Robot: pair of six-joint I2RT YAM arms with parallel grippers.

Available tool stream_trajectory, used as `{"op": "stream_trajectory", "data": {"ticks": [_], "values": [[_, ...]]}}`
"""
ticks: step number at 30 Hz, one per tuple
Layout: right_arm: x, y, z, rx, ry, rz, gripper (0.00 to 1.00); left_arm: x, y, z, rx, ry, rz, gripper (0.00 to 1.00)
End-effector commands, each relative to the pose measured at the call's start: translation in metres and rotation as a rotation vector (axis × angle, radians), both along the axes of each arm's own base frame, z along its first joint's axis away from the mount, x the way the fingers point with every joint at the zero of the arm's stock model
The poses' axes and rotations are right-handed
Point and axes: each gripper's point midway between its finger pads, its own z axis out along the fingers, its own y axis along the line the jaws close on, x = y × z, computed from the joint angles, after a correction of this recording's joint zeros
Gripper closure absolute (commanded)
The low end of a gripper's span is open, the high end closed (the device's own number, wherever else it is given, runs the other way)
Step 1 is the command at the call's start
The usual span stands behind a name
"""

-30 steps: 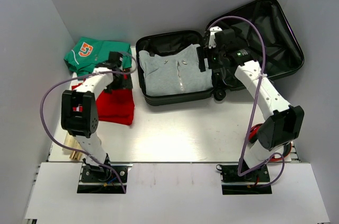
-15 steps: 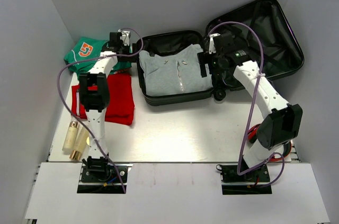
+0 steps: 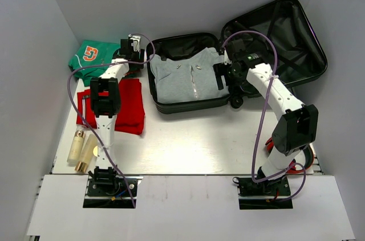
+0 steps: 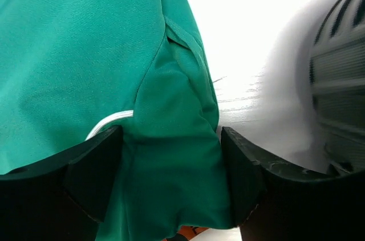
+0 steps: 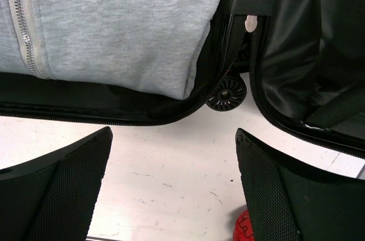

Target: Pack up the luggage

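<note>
The luggage [image 3: 188,106] lies open at the back, its lid [image 3: 296,36] flat to the right. A grey zip hoodie [image 3: 188,78] fills the left half. A green shirt [image 3: 94,56] lies left of it. My left gripper [image 3: 131,61] is at the shirt's right edge; in the left wrist view [image 4: 171,161] the jaws stand apart with a fold of the green shirt [image 4: 85,41] between them, beside the ribbed shell [image 4: 342,81]. My right gripper [image 3: 222,77] is open and empty by the hinge, over bare table [image 5: 174,161] below a wheel [image 5: 226,93].
A red garment [image 3: 128,107] lies in front of the green shirt. Two gold-capped bottles [image 3: 80,148] lie at the near left. Red cabling [image 3: 274,141] sits by the right arm's base. White walls close in the left, back and right.
My left arm swung from over the red garment back and right to the green shirt's edge, uncovering the bottles. My right gripper shifted slightly nearer, still open.
</note>
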Motion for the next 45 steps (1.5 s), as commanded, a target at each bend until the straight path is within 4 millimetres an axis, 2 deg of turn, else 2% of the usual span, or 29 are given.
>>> {"op": "stream_trajectory", "data": {"ticks": [1, 3, 5, 7, 8, 10, 11, 13, 14, 16, 17, 18, 20, 21, 24, 26, 27, 28, 29, 30, 31, 33, 34, 36, 37, 39, 42, 44, 45], "values": [[0.003, -0.003, 0.010, -0.005, -0.017, -0.019, 0.10, -0.031, 0.019, -0.053, 0.102, 0.168, 0.031, 0.20], [0.004, -0.004, 0.011, -0.007, -0.020, -0.019, 0.10, -0.041, 0.024, -0.063, 0.150, 0.214, 0.044, 0.26], [0.004, -0.006, 0.011, -0.011, -0.021, -0.023, 0.10, -0.054, 0.028, -0.072, 0.167, 0.272, 0.035, 0.39], [0.003, -0.006, 0.013, -0.016, -0.032, -0.016, 0.10, -0.059, 0.029, -0.075, 0.181, 0.296, 0.029, 0.54], [0.003, -0.009, 0.013, -0.017, -0.037, -0.023, 0.10, -0.064, 0.031, -0.076, 0.189, 0.317, 0.027, 0.74], [0.004, -0.009, 0.016, -0.016, -0.052, -0.019, 0.10, -0.064, 0.034, -0.070, 0.188, 0.310, 0.042, 0.96], [0.002, -0.009, 0.021, -0.010, -0.066, -0.019, 0.10, -0.065, 0.040, -0.062, 0.163, 0.305, 0.077, 1.00], [0.002, -0.010, 0.021, -0.009, -0.075, -0.014, 0.10, -0.061, 0.033, -0.050, 0.096, 0.283, 0.060, 1.00], [0.001, -0.010, 0.026, -0.001, -0.098, -0.014, 0.10, -0.054, 0.029, -0.020, 0.029, 0.219, 0.061, 1.00], [-0.001, -0.010, 0.024, 0.009, -0.098, -0.013, 0.10, -0.045, 0.023, 0.004, -0.026, 0.146, 0.064, 1.00], [-0.002, -0.009, 0.031, 0.024, -0.122, -0.017, 0.10, -0.041, 0.020, 0.042, -0.062, 0.075, 0.068, 1.00], [-0.005, -0.009, 0.023, 0.026, -0.109, -0.017, 0.10, -0.037, 0.017, 0.056, -0.092, 0.042, 0.060, 1.00], [-0.008, -0.007, 0.023, 0.056, -0.110, -0.035, 0.10, -0.031, 0.001, 0.111, -0.192, -0.051, 0.041, 1.00], [-0.010, -0.005, 0.027, 0.065, -0.123, -0.016, 0.10, -0.031, -0.006, 0.125, -0.248, -0.069, 0.057, 1.00], [-0.015, -0.008, 0.027, 0.075, -0.131, -0.037, 0.10, -0.038, -0.016, 0.189, -0.318, -0.179, 0.062, 1.00], [-0.017, -0.008, 0.024, 0.083, -0.129, -0.043, 0.10, -0.045, -0.013, 0.194, -0.322, -0.184, 0.086, 1.00], [-0.019, -0.009, 0.030, 0.091, -0.146, -0.046, 0.10, -0.054, -0.016, 0.221, -0.345, -0.225, 0.095, 1.00], [-0.022, -0.011, 0.024, 0.089, -0.134, -0.054, 0.10, -0.062, -0.019, 0.209, -0.350, -0.191, 0.099, 1.00], [-0.024, -0.010, 0.024, 0.093, -0.132, -0.052, 0.10, -0.066, -0.019, 0.210, -0.354, -0.192, 0.105, 1.00], [-0.027, -0.011, 0.028, 0.101, -0.147, -0.051, 0.10, -0.076, -0.024, 0.232, -0.358, -0.228, 0.091, 1.00], [-0.030, -0.012, 0.022, 0.099, -0.135, -0.052, 0.10, -0.084, -0.029, 0.221, -0.352, -0.199, 0.090, 1.00], [-0.034, -0.014, 0.026, 0.107, -0.153, -0.054, 0.10, -0.092, -0.031, 0.238, -0.342, -0.227, 0.092, 1.00], [-0.036, -0.015, 0.022, 0.102, -0.145, -0.053, 0.10, -0.098, -0.042, 0.244, -0.352, -0.224, 0.083, 1.00], [-0.038, -0.016, 0.023, 0.109, -0.159, -0.050, 0.10, -0.104, -0.051, 0.247, -0.353, -0.210, 0.066, 1.00], [-0.039, -0.016, 0.027, 0.116, -0.171, -0.053, 0.10, -0.109, -0.071, 0.259, -0.366, -0.218, 0.034, 1.00], [-0.040, -0.015, 0.025, 0.121, -0.171, -0.050, 0.10, -0.115, -0.084, 0.263, -0.373, -0.214, 0.030, 1.00], [-0.042, -0.015, 0.024, 0.131, -0.174, -0.057, 0.10, -0.131, -0.130, 0.274, -0.368, -0.228, -0.017, 1.00], [-0.046, -0.015, 0.025, 0.140, -0.174, -0.058, 0.10, -0.138, -0.145, 0.275, -0.377, -0.229, -0.015, 1.00], [-0.047, -0.017, 0.026, 0.142, -0.178, -0.075, 0.10, -0.148, -0.170, 0.279, -0.380, -0.235, -0.051, 1.00]]}}
